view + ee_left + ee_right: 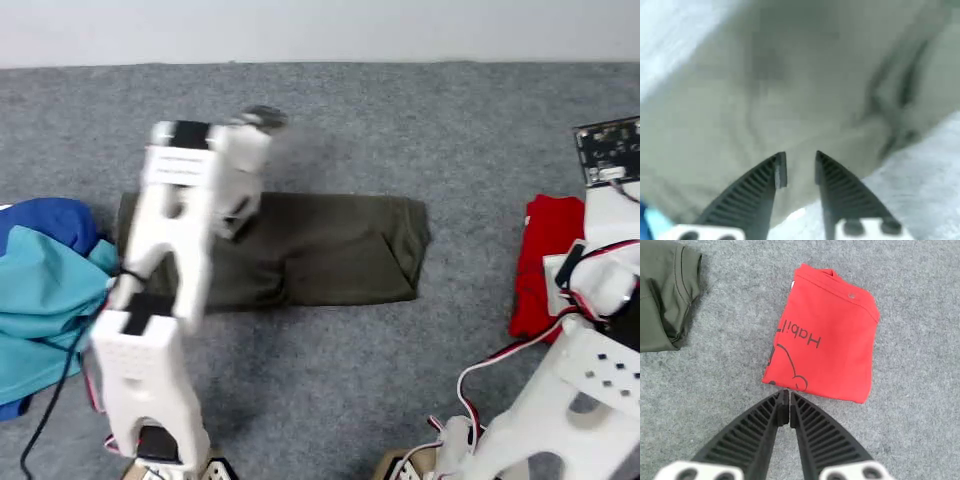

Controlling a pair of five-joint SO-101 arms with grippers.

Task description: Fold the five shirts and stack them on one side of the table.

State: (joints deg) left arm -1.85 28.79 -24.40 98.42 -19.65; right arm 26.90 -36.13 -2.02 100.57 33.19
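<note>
Grey carpet-covered table (330, 380), running up to a pale wall at the far edge.

Dark olive cotton shirt (320, 250), folded into a long band across the middle of the table, one short sleeve turned in at the end nearer the right edge. No print or label readable on it. Seen close up as creased olive cloth (790, 90) from the left wrist, and as a hemmed sleeve end (660, 295) from the right wrist.

Loose teal shirt (40, 300) heaped at the left edge, lying on a royal-blue shirt (50, 220). Unfolded, both.

Bright red shirt (540, 265), folded to a compact rectangle near the right edge, well apart from the olive shirt. Black lettering and a black line drawing on the upper face (825, 335).

White left arm (170, 240), extended from the near edge over the left half of the olive shirt. Left gripper (796, 162): jaws parted by a narrow gap, nothing held, poised above the olive cloth.

White right arm (590, 370) at the near right corner. Right gripper (786, 400): jaws closed tip to tip, nothing held, just beside the red shirt's nearest edge, over bare carpet.

Dark circuit board (608, 150) at the right edge.
</note>
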